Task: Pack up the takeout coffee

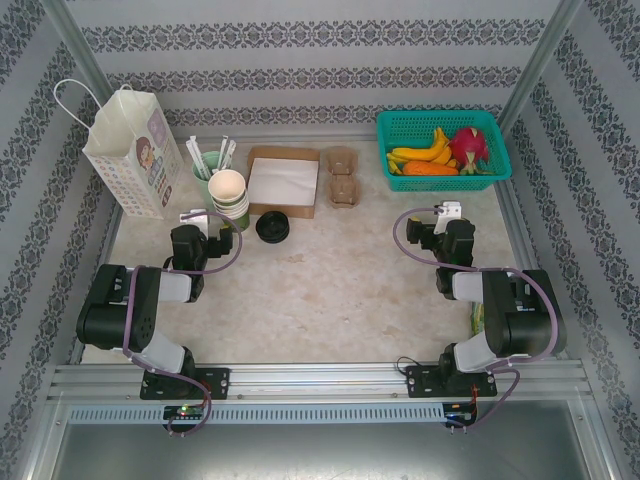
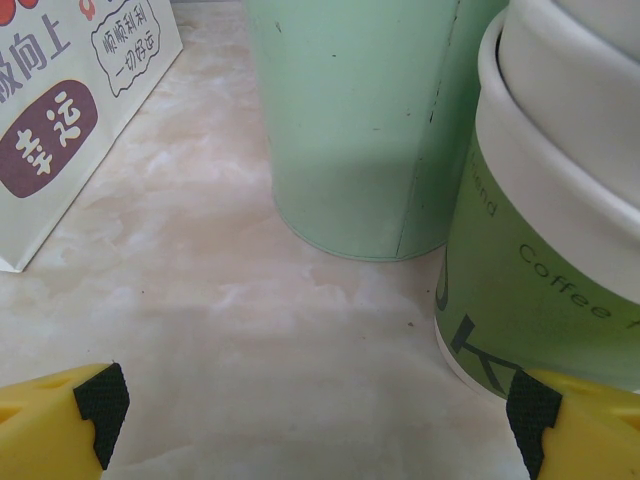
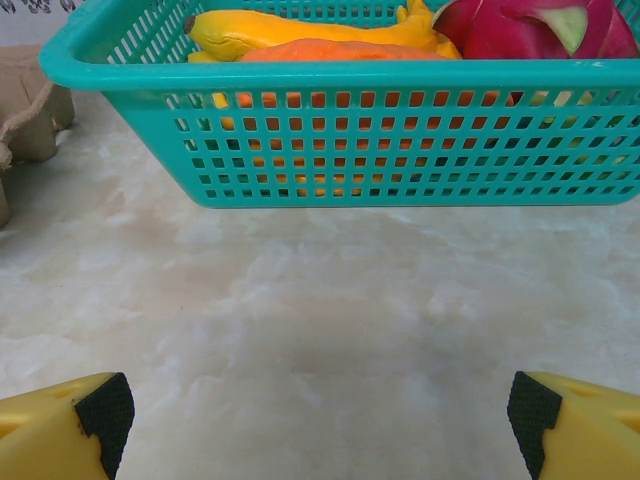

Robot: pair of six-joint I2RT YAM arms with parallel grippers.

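Note:
The lidded takeout coffee is out of view. A white paper bag point(image 1: 130, 150) with handles stands at the back left; its printed side point(image 2: 70, 110) is in the left wrist view. My left gripper point(image 1: 193, 218) point(image 2: 315, 420) is open over bare table, just in front of a stack of lidless cream-and-green cups point(image 1: 228, 192) point(image 2: 540, 250) and a mint-green mug point(image 1: 207, 170) point(image 2: 360, 120) of wrapped sticks. A pile of black lids point(image 1: 272, 226) lies right of the cups. My right gripper point(image 1: 447, 212) point(image 3: 318, 420) is open with nothing between its fingers, facing the basket.
A teal basket point(image 1: 443, 150) point(image 3: 350, 140) of bananas, a carrot and a dragon fruit sits at the back right. A brown box of white napkins point(image 1: 284, 180) and a cardboard cup carrier point(image 1: 343, 176) point(image 3: 25, 110) stand at the back middle. Patterned walls enclose the table.

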